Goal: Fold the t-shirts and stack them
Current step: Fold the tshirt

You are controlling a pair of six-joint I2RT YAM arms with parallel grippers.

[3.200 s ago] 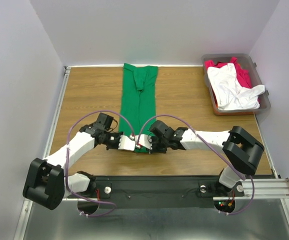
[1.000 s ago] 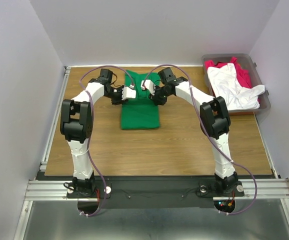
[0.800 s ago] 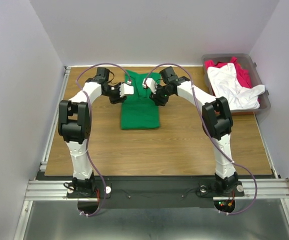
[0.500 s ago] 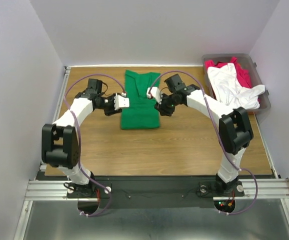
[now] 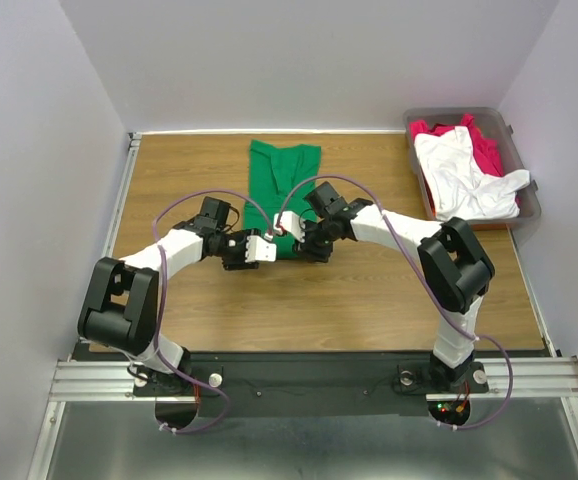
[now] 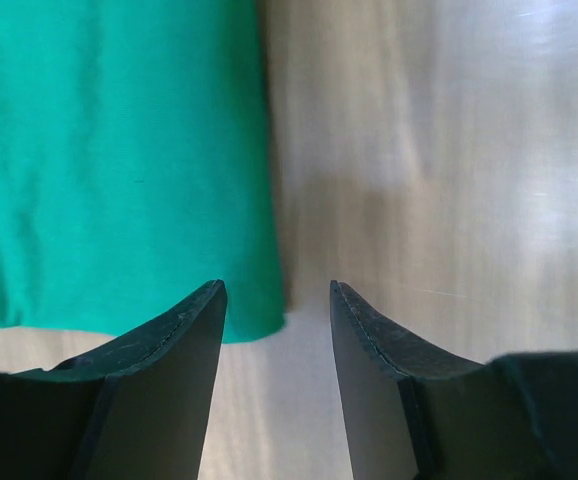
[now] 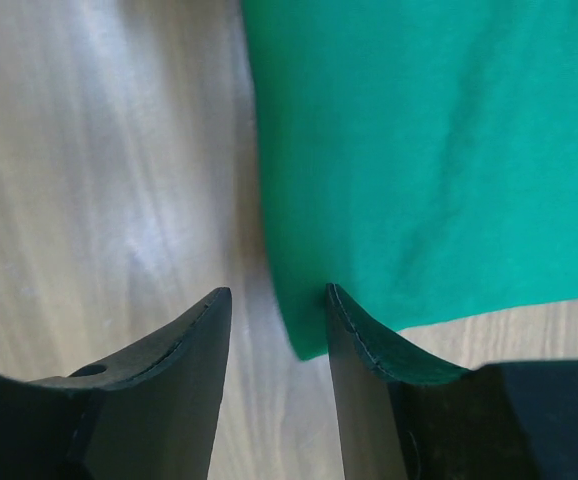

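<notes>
Toward the far edge of the worktop (image 5: 369, 290), centred: green t-shirt (image 5: 284, 190) lies flat as a short rectangle, its folded edge nearest the arms.
Change: seconds ago it was a long strip reaching well toward the near edge. Its near end has since been carried over onto the middle and released, and both arms have drawn back to the fold.
Meaning for task: only the near third or so is folded up; probably one more fold is left, and stacking is not started.
Left fingers (image 6: 194, 325): parted moderately, wider than a second ago, holding nothing. One near corner of the green cloth (image 6: 119, 150) sits in the gap; contact cannot be told.
Right fingers (image 7: 199, 335): likewise parted and empty, straddling the other near corner (image 7: 429, 150).
Bin (image 5: 439, 222), far right corner: white t-shirt (image 5: 464, 175) heaped over red t-shirt (image 5: 487, 150), both unfolded.
</notes>
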